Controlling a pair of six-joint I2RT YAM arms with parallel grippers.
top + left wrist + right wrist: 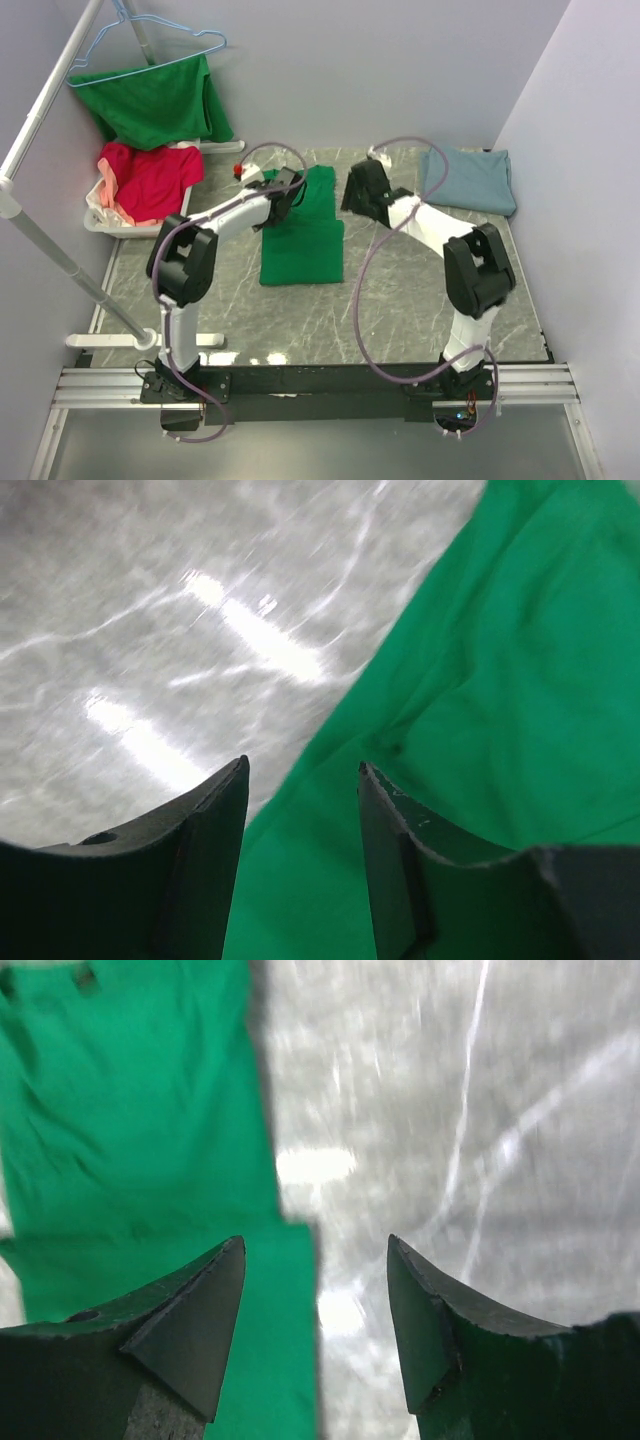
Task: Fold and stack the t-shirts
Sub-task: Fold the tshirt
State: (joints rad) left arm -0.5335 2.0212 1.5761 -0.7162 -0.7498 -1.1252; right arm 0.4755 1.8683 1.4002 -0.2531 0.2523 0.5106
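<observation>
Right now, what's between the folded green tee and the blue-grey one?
Just the open right gripper over bare table, shown in the top view.

On my screen the table top (400,300) looks like grey veined stone, polished and throwing back bright streaks of light. The green t-shirt (302,240) on it is soft matt cloth with fine creases. The blue-grey t-shirt (470,180) at the far right is equally matt. The basket (100,225) at the far left looks like smooth white plastic. I see dull black, slightly scuffed fingers (200,870) on the left gripper (302,770), and the same on the right gripper (315,1245). The near rail (320,385) is pale metal.
</observation>
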